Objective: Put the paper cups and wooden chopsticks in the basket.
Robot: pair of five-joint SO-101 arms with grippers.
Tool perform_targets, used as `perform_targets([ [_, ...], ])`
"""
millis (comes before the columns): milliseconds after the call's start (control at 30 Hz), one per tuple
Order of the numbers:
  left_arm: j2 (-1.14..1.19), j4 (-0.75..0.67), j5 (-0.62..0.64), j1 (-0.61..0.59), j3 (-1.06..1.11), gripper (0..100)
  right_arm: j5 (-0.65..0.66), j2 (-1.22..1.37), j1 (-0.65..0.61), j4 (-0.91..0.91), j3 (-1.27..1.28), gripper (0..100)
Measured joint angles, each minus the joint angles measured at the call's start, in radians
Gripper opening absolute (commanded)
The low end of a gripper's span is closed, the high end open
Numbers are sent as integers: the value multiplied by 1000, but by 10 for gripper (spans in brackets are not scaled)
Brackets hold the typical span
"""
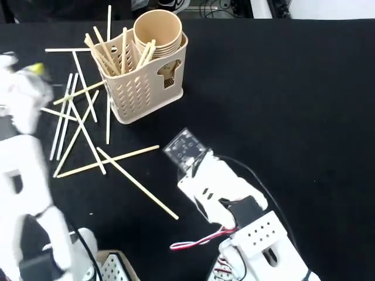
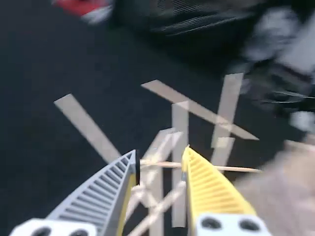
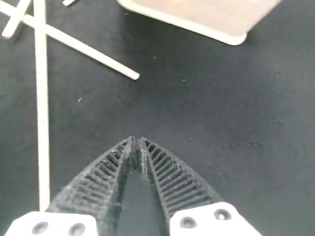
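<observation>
The left gripper (image 2: 160,157) had its grey and yellow jaws spread, and a single chopstick (image 2: 221,168) lay across the gap at their tips. It ran along the closing direction rather than across it, so I could not tell whether it was actually held. In the high view this gripper (image 1: 26,82) sat at the 9 o'clock edge of the table, above the loose chopsticks (image 1: 76,126).

The step in hand looked like picking one stick from that scatter. To do it well, the wrist would probably need to turn so the jaws closed across a stick's width. A stick lying on top of the pile and apart from its neighbours would be the best choice, since the crossed ones could drag along.

The right gripper (image 3: 136,142) was pressed shut on nothing, hanging over bare black table (image 1: 304,105) at about 5 o'clock from the basket (image 1: 146,88).

The basket stood toward 11 o'clock on the table and already held the stacked paper cups (image 1: 157,29) and a bundle of chopsticks (image 1: 111,52). The remaining sticks lay at its 7 to 8 o'clock.
</observation>
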Motion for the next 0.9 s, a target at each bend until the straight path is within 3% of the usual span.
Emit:
perform_targets([
  [133, 175, 44, 2, -199, -84, 160, 35, 0, -129, 126, -86, 16],
  [267, 420, 51, 0, -279, -218, 160, 87, 12, -269, 183, -114, 59],
  [533, 930, 229, -38, -315, -624, 160, 87, 347, -371, 72, -201, 93],
  [900, 1425, 468, 18, -304, -1384, 160, -63, 1138, -422, -68, -689, 93],
])
